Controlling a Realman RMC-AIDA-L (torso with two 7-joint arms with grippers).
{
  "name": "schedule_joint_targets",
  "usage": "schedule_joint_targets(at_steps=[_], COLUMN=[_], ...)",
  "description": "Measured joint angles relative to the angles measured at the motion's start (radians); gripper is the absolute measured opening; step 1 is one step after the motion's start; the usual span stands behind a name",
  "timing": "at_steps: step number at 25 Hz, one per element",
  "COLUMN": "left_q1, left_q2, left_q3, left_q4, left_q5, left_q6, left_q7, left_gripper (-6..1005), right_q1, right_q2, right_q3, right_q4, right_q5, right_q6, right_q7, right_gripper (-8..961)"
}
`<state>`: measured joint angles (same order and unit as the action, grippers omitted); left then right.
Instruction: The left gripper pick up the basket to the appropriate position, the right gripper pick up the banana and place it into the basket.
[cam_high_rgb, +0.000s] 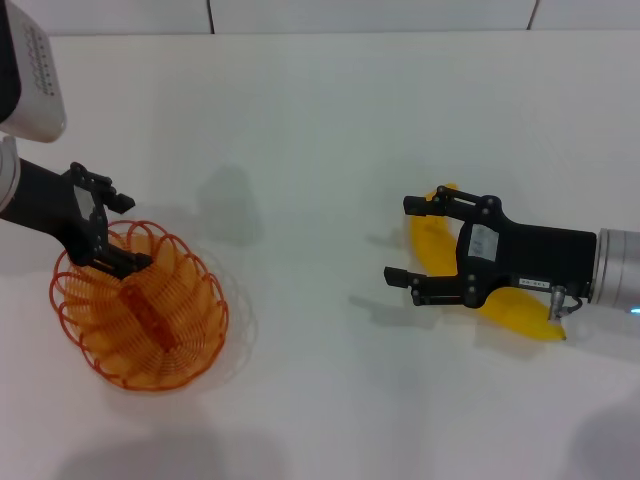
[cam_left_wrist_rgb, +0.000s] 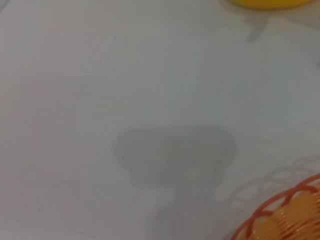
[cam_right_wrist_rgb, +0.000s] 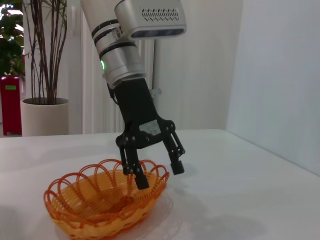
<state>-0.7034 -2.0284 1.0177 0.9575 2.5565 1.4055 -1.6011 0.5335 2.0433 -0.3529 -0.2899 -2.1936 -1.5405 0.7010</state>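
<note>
The orange wire basket (cam_high_rgb: 190, 345) sits on the white table at the front left. My left gripper (cam_high_rgb: 127, 232) is open and reaches down at the basket's far rim. The right wrist view shows the left gripper (cam_right_wrist_rgb: 159, 175) with one finger inside the basket (cam_right_wrist_rgb: 75, 182) and the other outside, straddling the rim. The yellow banana (cam_high_rgb: 430, 245) lies on the table at the right. My right gripper (cam_high_rgb: 400, 240) is open and hovers over the banana, its body covering the banana's middle. The left wrist view shows a bit of the basket (cam_left_wrist_rgb: 285, 215) and the banana's edge (cam_left_wrist_rgb: 270, 2).
The white table (cam_high_rgb: 320, 120) stretches between the basket and the banana, with its far edge against a wall at the back. A potted plant (cam_right_wrist_rgb: 45, 100) stands beyond the table behind the left arm.
</note>
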Motion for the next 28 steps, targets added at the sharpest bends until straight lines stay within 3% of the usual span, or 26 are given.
schedule_joint_targets(at_steps=[2, 8, 14, 28], left_q1=[0.0, -0.015, -0.035, -0.034], left_q2=[0.0, 0.002, 0.009, 0.007], left_q3=[0.008, 0.009, 0.0, 0.0], left_q4=[0.0, -0.009, -0.05, -0.051], left_q5=[0.0, -0.009, 0.0, 0.029], left_q6=[0.0, 0.012, 0.015, 0.014], left_q7=[-0.015, -0.022, -0.027, -0.039], left_gripper=[892, 768, 523, 84], right_q1=[0.0, 0.0, 0.0, 0.0], right_q2=[0.0, 0.0, 0.0, 0.0], right_q3=[0.0, 0.0, 0.0, 0.0], right_q4=[0.0, 0.0, 0.0, 0.0], right_q5=[0.0, 0.0, 0.0, 0.0], right_q6=[-0.001, 0.001, -0.001, -0.003], right_q7=[0.0, 0.002, 0.002, 0.003], right_gripper=[893, 893, 893, 893])
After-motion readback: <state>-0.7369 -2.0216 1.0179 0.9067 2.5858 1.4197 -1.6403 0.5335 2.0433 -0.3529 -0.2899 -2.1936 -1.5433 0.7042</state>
